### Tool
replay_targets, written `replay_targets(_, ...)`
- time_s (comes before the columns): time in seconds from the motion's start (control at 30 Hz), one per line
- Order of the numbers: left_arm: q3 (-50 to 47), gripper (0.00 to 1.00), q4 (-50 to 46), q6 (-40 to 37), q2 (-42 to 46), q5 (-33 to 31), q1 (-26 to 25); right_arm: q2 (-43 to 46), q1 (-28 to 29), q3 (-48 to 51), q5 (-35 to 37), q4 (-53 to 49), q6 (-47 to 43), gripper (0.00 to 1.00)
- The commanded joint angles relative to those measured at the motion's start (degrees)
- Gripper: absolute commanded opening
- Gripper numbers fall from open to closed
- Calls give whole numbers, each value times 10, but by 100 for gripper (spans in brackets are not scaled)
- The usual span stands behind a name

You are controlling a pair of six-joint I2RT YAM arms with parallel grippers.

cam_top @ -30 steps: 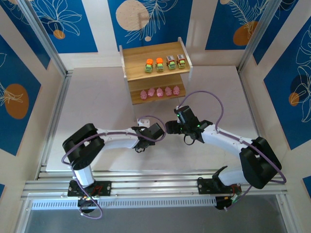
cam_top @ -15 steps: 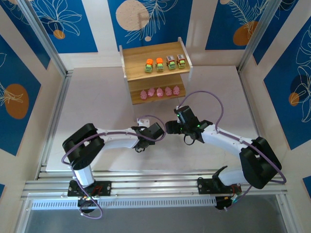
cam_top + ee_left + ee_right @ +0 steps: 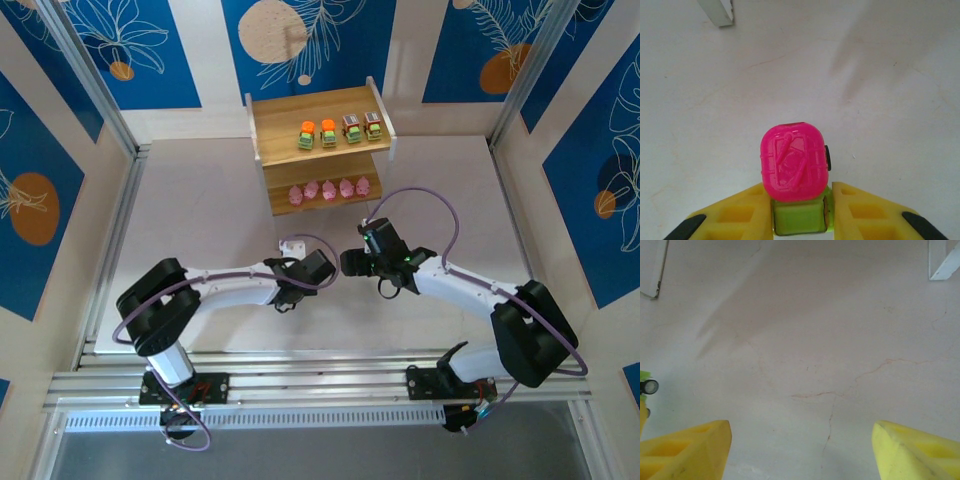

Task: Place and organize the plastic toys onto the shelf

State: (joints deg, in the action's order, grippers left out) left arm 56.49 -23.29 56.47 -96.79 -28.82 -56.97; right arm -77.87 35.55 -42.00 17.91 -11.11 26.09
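Pink toys (image 3: 328, 189) and four cars (image 3: 328, 134) sit on shelf (image 3: 280, 115). Left gripper (image 3: 799, 192) pinches fifth car (image 3: 794, 162), not yet shelved; right gripper (image 3: 800, 432) is spread, empty.

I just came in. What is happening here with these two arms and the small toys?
The left gripper has its fingers closed on a small green car with a magenta top, in front of the shelf. The right gripper hangs open beside it over the table, holding nothing. On the shelf, four cars stand in a row on the top tier and five pink figures on the lower one.
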Motion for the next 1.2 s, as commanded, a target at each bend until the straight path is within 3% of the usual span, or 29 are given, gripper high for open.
replay_targets(0.0,22,28,-35,-13,25,-21,-5,-6,0,-14,-10,1,4,74)
replay_targets(0.3,45,27,-82,-30,70,-44,-15,-9,0,-14,-12,2,4,74)
replay_targets(1.17,231,27,-214,-140,143,-118,-21,6,0,-11,-8,-2,4,74)
